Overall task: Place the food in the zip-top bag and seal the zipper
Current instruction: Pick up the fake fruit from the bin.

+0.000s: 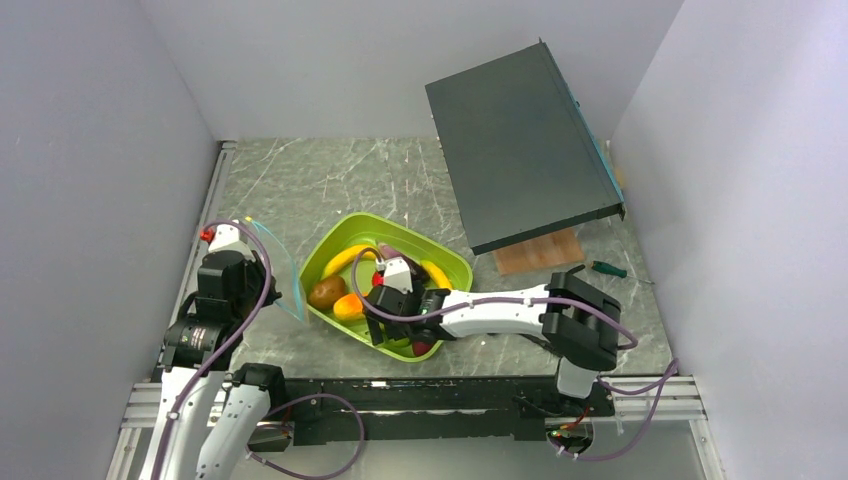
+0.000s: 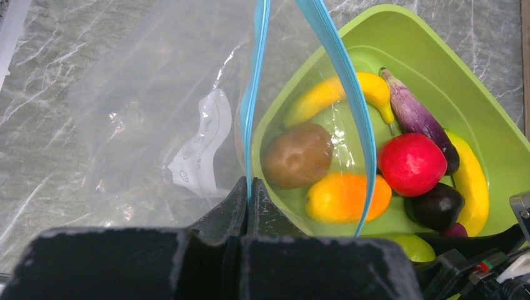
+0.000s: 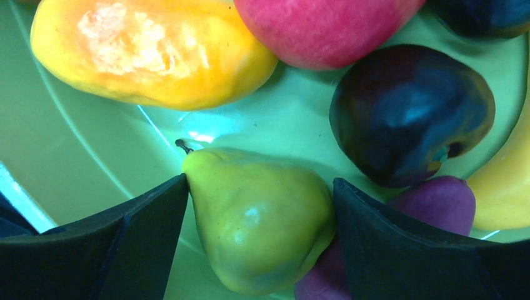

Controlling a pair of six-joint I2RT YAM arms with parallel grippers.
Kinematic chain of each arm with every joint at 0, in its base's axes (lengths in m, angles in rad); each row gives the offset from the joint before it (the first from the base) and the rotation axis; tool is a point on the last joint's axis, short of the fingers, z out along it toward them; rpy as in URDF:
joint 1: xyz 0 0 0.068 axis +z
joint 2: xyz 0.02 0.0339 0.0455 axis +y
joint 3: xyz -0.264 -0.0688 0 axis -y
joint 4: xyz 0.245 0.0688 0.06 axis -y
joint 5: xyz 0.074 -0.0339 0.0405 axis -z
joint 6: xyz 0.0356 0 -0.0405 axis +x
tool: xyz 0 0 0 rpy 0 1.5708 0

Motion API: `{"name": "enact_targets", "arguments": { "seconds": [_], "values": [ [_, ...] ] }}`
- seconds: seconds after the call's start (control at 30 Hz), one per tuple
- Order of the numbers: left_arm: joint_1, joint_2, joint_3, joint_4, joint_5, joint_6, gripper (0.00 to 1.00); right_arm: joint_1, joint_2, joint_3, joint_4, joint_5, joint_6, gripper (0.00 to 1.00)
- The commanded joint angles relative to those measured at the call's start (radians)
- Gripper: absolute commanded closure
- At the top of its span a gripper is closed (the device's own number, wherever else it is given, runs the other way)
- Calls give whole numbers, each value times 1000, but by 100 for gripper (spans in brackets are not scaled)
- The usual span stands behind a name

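Left pincer [image 2: 248,190]: fingers pressed together, clamped on the mouth edge of the zip-top bag [image 2: 156,112].
Zip-top bag: raised off the surface [image 1: 330,180] just beside the tray's left side. It held nothing that could be made out.
Zipper [image 2: 342,62]: its two blue strips ran apart from the clamped point, so the mouth gaped.
Why held so: probably to keep the mouth open and facing the tray, so that a piece could be dropped in by the other arm alone.
Right pincer [image 3: 259,187]: reached down into the lime-green tray [image 2: 450,56], one finger on each flank of the green pear [image 3: 256,237]. Both appeared to touch it, so it read as a grip about to be made.
Green pear: lay on the tray floor at the near edge, stalk pointing away from the wrist, not yet lifted.
Why the pear: it lay nearest that arm with free room on its left side, judging by the wrist view.
Other food: all in the tray: orange piece [image 3: 144,50], red apple [image 3: 325,25], dark purple piece [image 3: 409,106], and magenta piece [image 3: 437,203] half under the right finger. There were also a brown piece [image 2: 297,155] and bananas [image 2: 472,181].
Progress: early, with no piece bagged and the sealing far off.
Risk: the smooth, tapering pear could slip out as it rose.
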Motion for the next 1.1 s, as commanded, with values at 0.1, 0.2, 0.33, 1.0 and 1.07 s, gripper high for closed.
{"name": "enact_targets", "arguments": {
  "seconds": [0.1,0.2,0.33,1.0,1.07],
  "values": [
    [-23,-5,5,9,-33,-20,100,17,-94,-23,52,44,-65,33],
    [-33,-8,7,2,-44,-26,100,17,-125,-22,89,84,-104,41],
    [-38,-21,4,7,-39,-22,100,16,-163,10,123,140,-178,62],
    [-41,-36,2,14,-31,-16,100,14,-318,19,617,30,-274,100],
    [-41,-36,2,15,-30,-16,100,13,-326,10,696,1,-239,100]
  ]
}}
